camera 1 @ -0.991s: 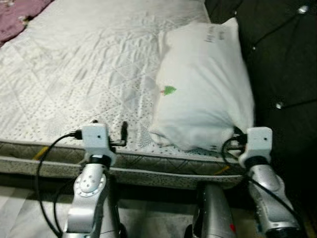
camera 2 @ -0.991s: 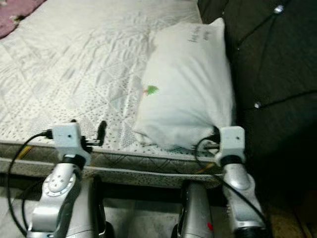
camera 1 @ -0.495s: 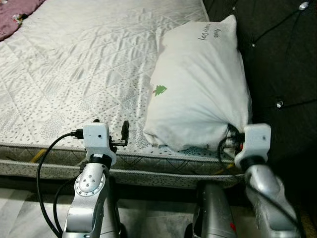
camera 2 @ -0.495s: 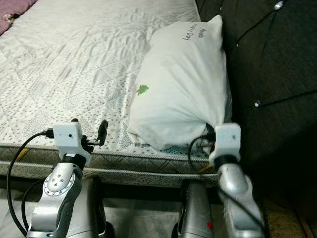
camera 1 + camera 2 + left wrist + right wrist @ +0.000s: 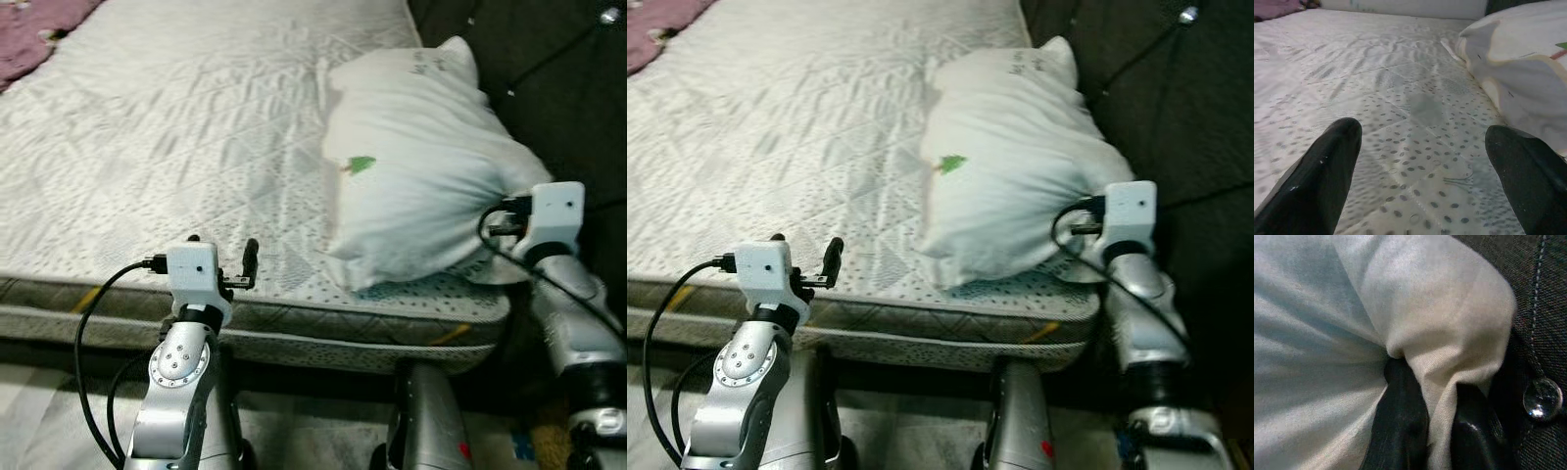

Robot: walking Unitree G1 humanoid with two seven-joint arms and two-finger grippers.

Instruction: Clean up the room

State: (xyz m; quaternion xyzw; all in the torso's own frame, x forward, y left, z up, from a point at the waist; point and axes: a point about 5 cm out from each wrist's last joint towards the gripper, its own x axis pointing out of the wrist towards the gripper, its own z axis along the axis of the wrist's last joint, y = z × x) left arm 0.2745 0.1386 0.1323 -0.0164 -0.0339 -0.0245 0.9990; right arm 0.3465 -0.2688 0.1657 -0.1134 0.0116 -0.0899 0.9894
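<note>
A white pillow (image 5: 411,186) with a small green tree mark lies on the right side of the mattress (image 5: 176,127), against the dark headboard. My right gripper (image 5: 498,221) is shut on the pillow's near right corner and holds it bunched and raised off the bed. In the right wrist view the black fingers (image 5: 1405,421) pinch a fold of white pillow cloth (image 5: 1352,308). My left gripper (image 5: 220,251) hovers open at the mattress's near edge, left of the pillow. Its two fingers (image 5: 1317,176) stand wide apart over the dotted cover, holding nothing.
A dark tufted headboard (image 5: 558,88) with shiny buttons (image 5: 1542,399) runs along the right, close behind the pillow. A purple blanket (image 5: 34,34) lies at the bed's far left corner. The mattress edge (image 5: 294,333) and pale floor are below my arms.
My right gripper has risen and moved toward the headboard, lifting the pillow's near corner with it. The pillow has bunched up and shifted right. The left arm has stayed put.
</note>
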